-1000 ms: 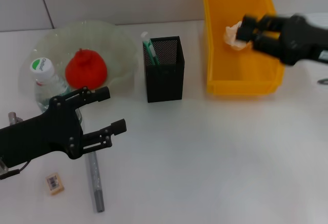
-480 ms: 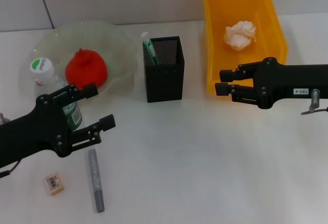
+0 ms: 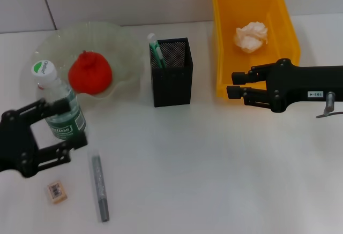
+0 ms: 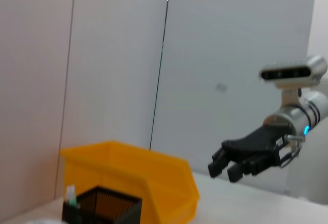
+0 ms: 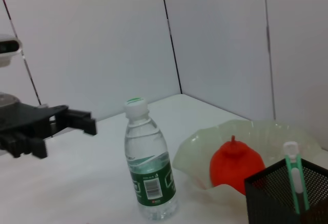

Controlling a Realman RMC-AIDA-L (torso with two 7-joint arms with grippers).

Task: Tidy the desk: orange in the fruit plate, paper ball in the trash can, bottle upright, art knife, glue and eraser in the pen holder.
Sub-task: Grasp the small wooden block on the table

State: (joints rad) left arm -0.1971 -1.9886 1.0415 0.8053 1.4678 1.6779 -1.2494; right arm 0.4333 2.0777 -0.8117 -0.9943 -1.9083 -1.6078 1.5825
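The orange (image 3: 90,72) lies in the pale green fruit plate (image 3: 126,46). The bottle (image 3: 58,105) stands upright in front of the plate. My left gripper (image 3: 75,124) is open beside it and holds nothing; the right wrist view shows this left gripper (image 5: 69,138) apart from the bottle (image 5: 149,172). A paper ball (image 3: 251,36) rests in the yellow trash can (image 3: 224,62). My right gripper (image 3: 233,84) is open and empty, just in front of the can. The glue (image 3: 155,46) stands in the black pen holder (image 3: 171,73). The grey art knife (image 3: 99,187) and the eraser (image 3: 57,191) lie on the table near the left front.
The pen holder stands between the plate and the trash can. White wall panels close the back. The left wrist view shows the trash can (image 4: 154,178), the pen holder (image 4: 102,203) and the right gripper (image 4: 221,168) farther off.
My left gripper has drawn back to the left and nearer, away from the upright bottle. My right gripper left the bin, where the paper ball now lies, then held still.
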